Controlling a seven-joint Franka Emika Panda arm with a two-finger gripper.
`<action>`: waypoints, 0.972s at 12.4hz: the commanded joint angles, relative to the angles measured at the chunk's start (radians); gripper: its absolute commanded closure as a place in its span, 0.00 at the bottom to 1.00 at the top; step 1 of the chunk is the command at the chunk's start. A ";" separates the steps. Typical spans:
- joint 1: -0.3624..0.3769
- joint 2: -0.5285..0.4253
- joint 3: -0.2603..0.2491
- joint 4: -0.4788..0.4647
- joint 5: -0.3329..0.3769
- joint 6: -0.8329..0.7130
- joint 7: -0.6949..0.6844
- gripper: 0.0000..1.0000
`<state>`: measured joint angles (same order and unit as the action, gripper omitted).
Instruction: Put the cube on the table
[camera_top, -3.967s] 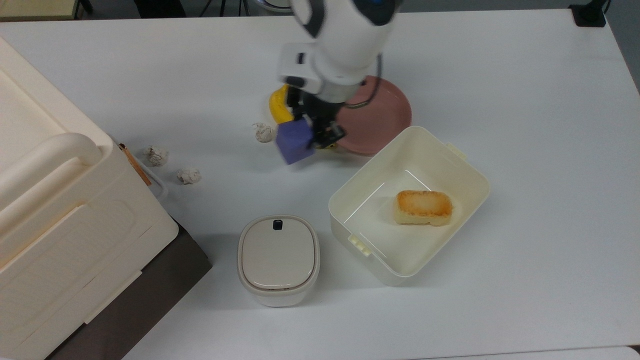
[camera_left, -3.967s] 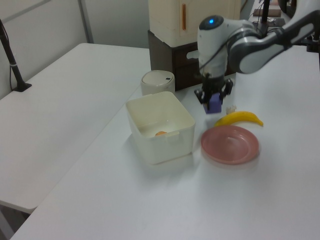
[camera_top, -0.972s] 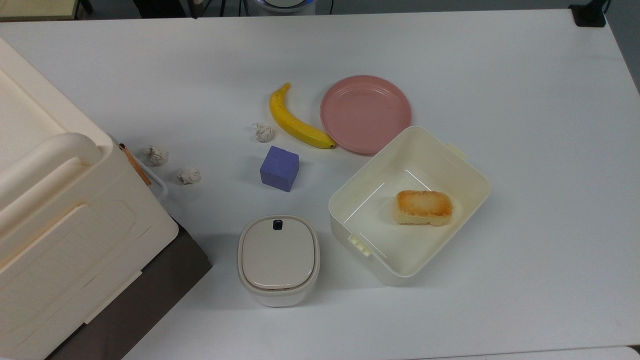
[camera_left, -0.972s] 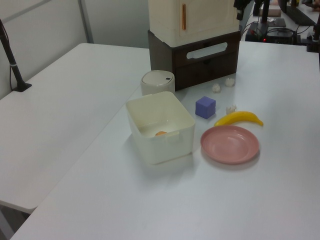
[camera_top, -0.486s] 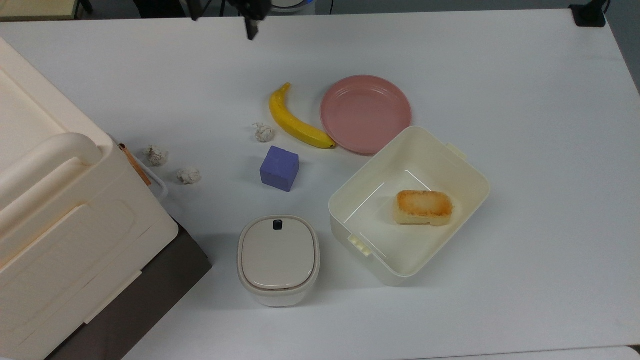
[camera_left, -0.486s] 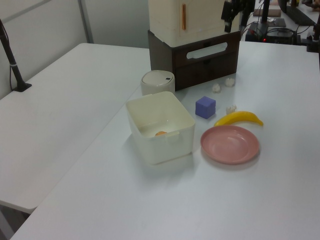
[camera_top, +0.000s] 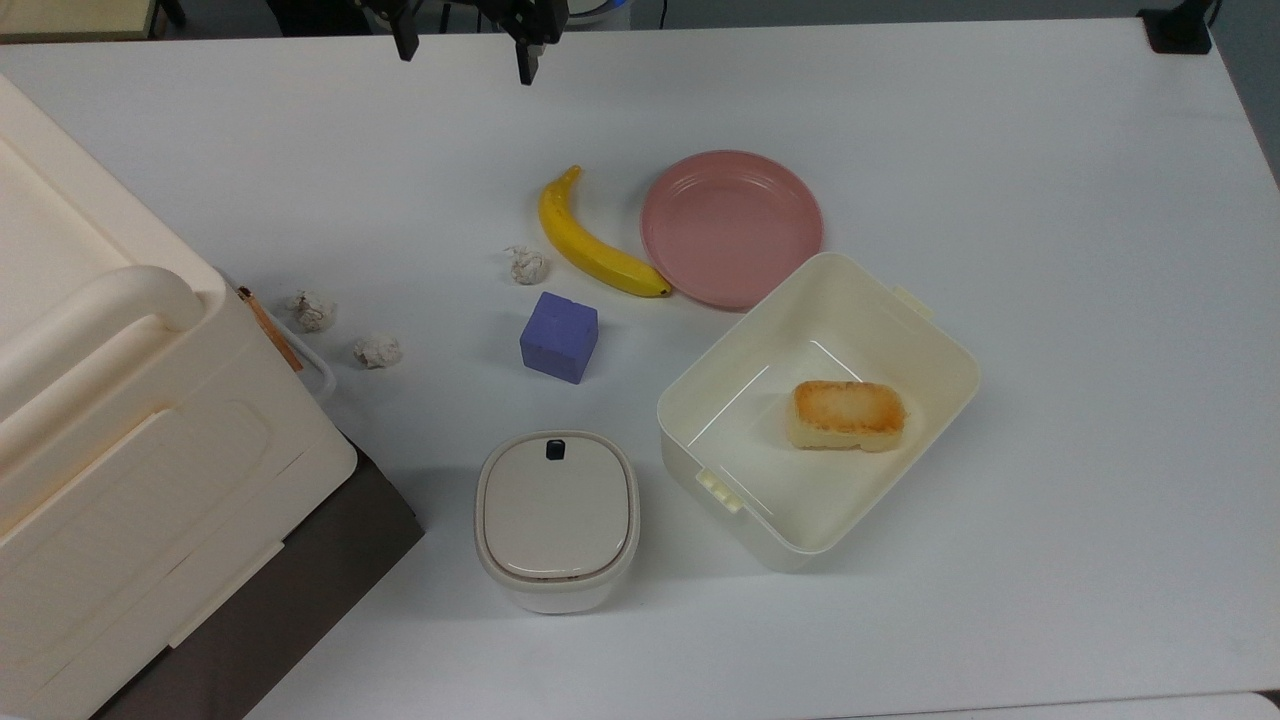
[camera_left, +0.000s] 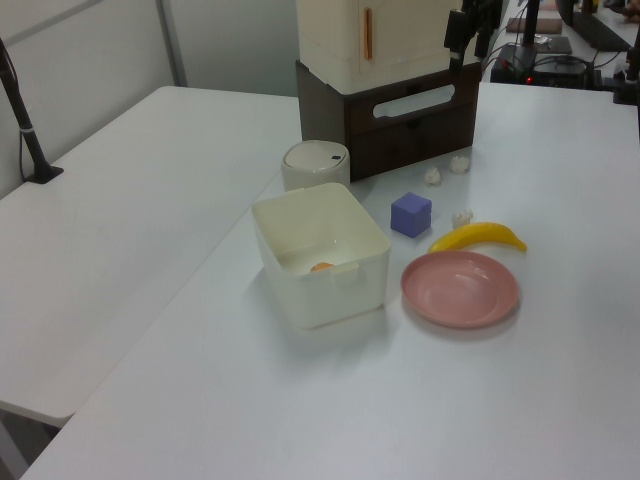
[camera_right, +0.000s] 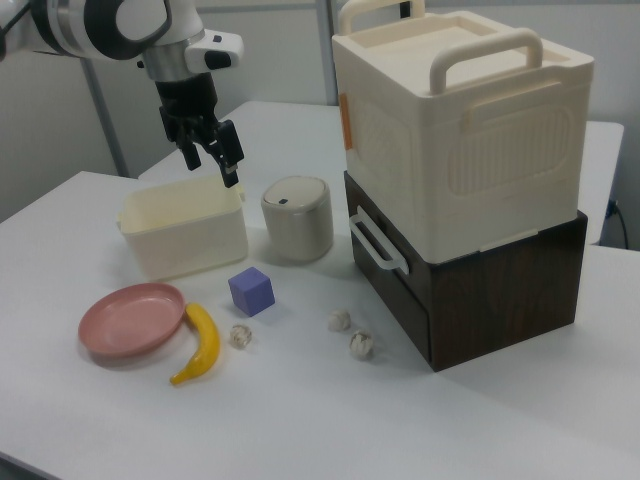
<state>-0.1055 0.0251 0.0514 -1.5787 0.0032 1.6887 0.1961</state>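
While the cube (camera_top: 559, 337) sits flat on the white desk (camera_top: 1050, 200) between the banana (camera_top: 590, 240) and the lidded canister (camera_top: 556, 518), the hand (camera_right: 212, 155) hangs empty, fingers apart, high above and well clear of it.

The arm (camera_right: 110, 25) is built of rounded glossy white shells with a dark grey band at the joint between two of them. A white boxy block with a flat face sits at the wrist, at about 4 o'clock from the joint. Below it comes a black hand body carrying the gripper (camera_right: 208, 156), with two slim black fingers (camera_right: 229, 162) of angular outline, set apart.
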 joint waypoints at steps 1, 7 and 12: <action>0.001 -0.013 -0.001 -0.003 0.004 -0.003 -0.024 0.00; 0.004 -0.017 -0.008 0.000 0.003 -0.041 -0.021 0.00; -0.002 -0.025 -0.018 0.009 -0.012 -0.119 -0.030 0.00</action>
<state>-0.1052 0.0208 0.0453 -1.5781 0.0027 1.6190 0.1936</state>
